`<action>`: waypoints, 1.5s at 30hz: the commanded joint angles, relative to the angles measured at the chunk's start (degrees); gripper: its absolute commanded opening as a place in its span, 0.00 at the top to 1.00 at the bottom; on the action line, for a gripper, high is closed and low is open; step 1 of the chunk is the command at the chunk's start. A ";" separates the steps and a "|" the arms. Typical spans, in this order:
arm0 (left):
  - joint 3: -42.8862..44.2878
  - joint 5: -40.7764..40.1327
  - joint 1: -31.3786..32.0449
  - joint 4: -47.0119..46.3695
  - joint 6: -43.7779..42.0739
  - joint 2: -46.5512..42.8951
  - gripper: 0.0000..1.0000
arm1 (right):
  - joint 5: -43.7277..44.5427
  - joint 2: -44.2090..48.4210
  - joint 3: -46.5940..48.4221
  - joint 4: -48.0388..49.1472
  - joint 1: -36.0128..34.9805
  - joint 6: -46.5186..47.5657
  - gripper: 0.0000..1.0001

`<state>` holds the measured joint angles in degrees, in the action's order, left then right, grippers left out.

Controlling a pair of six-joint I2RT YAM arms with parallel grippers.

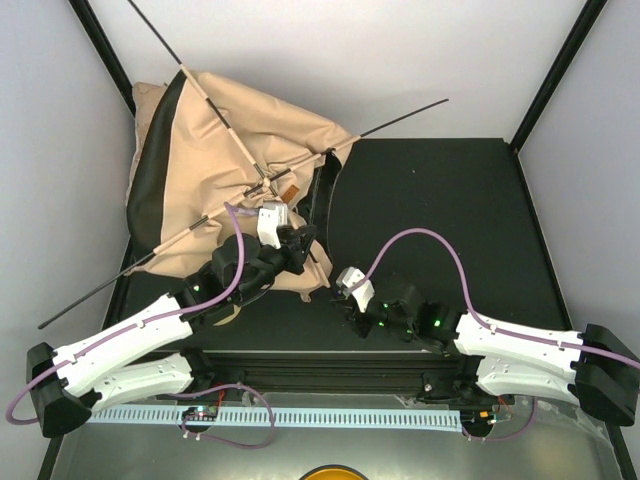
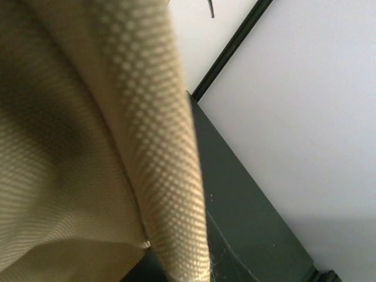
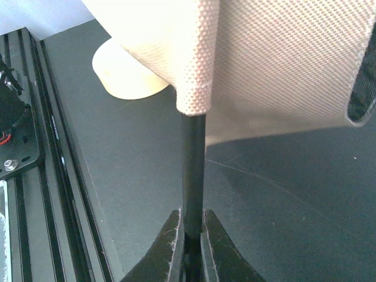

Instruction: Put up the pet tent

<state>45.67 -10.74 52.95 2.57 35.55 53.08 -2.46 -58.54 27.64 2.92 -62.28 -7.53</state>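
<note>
- Tent [image 1: 250, 130] lies collapsed at the back-left of the bench [image 1: 450, 220]. Tan fabric is crumpled, with black lining showing along its left edge.
- Two thin black poles [image 1: 405, 116] cross on top of the fabric, and their ends stick out well past it. One points to the back wall, one to the right.
- Small brown label [image 1: 290, 193] sits just right of the crossing.
- Left gripper [image 1: 300, 243] is pressed up against the tent's near edge. Its wrist view is about half covered by tan weave and no fingers are visible, so I can't tell whether it's open or closed.
- Right gripper [image 3: 189, 226] is clamped on a pole [image 3: 194, 170] just below where it leaves a tan sleeve end [image 3: 194, 97], at the tent's near-right corner.
- Cream round object [image 3: 126, 76] is on the bench behind that sleeve, partly under the fabric.
</note>
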 commanded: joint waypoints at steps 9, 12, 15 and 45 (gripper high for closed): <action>2.45 -0.33 0.31 0.28 1.25 0.62 0.91 | 1.31 1.73 2.70 3.08 -0.29 1.09 0.99; 2.41 -0.20 0.31 0.25 1.45 0.79 0.87 | 1.37 1.72 3.09 3.13 -0.29 1.16 0.99; 2.46 -0.16 0.31 0.25 1.61 0.80 0.86 | 1.45 1.63 3.51 3.12 -0.27 1.21 0.99; 7.71 -7.62 -0.08 8.63 -4.34 -1.63 0.98 | 4.19 11.65 -5.04 2.95 -0.30 -1.88 0.61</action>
<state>49.04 -14.90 52.97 10.55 35.29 53.41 -0.10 -50.09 24.95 4.71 -62.28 -8.19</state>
